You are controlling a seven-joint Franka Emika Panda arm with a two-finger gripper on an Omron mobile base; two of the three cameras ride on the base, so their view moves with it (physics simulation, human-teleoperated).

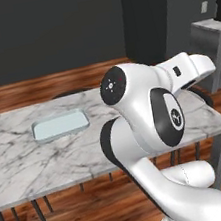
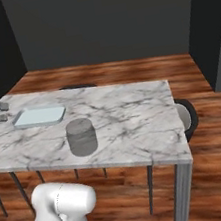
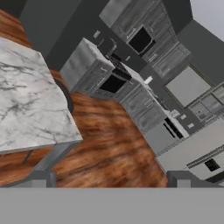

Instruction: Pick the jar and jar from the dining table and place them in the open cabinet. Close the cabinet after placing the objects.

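Note:
A squat grey jar [image 2: 81, 136] stands upright near the front edge of the dining table [image 2: 135, 124], a marble top on thin grey legs. In the left base view my own arm hides the jar. My gripper [image 2: 2, 112] enters at the left edge of the right base view, raised above the table and well left of the jar. It points sideways and is open, with nothing between its fingers. In the hand view the gripper [image 3: 111, 179] looks past the table's corner [image 3: 30, 113] at a distant kitchen, where a wall cupboard [image 3: 141, 40] among the grey ones shows a dark opening.
A pale blue tray [image 1: 60, 125] lies on the table's far left part. A dark round chair [image 2: 187, 116] stands at the table's right end and another chair [image 2: 76, 87] behind it. Wooden floor [image 3: 113, 144] stretches between the table and the kitchen counters [image 3: 144, 109].

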